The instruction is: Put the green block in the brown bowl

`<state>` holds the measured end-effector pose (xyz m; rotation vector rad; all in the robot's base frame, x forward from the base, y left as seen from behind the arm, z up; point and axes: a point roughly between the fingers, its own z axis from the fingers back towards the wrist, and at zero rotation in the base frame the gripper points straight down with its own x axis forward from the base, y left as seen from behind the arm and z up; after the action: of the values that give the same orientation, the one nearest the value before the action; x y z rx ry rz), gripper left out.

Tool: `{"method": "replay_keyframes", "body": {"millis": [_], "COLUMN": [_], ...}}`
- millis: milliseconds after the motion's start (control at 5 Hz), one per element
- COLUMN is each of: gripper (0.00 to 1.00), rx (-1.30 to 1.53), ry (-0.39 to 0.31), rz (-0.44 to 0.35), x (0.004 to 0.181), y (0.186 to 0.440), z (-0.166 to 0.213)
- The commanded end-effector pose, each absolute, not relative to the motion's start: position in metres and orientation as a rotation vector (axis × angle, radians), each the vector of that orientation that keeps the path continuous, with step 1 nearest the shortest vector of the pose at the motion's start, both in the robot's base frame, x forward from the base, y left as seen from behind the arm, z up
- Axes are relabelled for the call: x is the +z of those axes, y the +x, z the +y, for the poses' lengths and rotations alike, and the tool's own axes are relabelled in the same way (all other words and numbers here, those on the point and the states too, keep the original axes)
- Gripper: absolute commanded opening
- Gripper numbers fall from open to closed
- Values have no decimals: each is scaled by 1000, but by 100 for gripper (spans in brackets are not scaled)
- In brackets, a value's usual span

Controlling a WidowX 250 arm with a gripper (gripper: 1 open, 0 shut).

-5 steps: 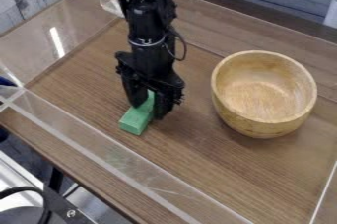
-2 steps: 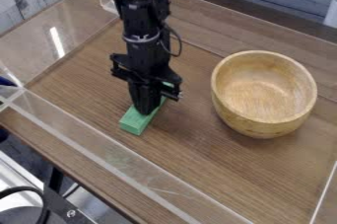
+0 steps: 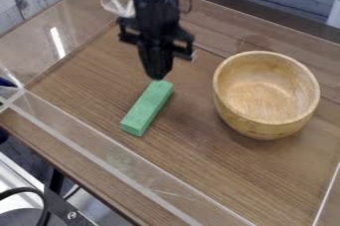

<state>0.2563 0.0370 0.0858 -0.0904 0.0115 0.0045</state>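
The green block (image 3: 146,108) lies flat on the wooden table, running diagonally from lower left to upper right. My gripper (image 3: 157,72) hangs just above its far end, pointing straight down. The fingers are shut together and nothing shows between them; the block stays on the table, apart from the fingertips. The brown bowl (image 3: 267,93) stands to the right of the block, upright, with nothing inside it.
A clear plastic wall (image 3: 80,140) borders the table along the front and left sides. The bowl sits close to the right side. Bare tabletop (image 3: 80,81) stretches left of the block.
The fingers closed over the block's middle, then the gripper rose and shifted back without it. The block stayed on the table and now shows at full length.
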Motion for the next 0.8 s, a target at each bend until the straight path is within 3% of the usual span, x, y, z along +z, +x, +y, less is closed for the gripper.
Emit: {"method": "replay_keyframes", "body": {"millis": [0, 200, 600], "gripper": [0, 100, 100], "rx": [7, 1, -5], "ry": [-79, -67, -30], "rz": [-72, -56, -25], "x": [115, 99, 82], "y": [273, 266, 252], "z": [34, 40, 48]}}
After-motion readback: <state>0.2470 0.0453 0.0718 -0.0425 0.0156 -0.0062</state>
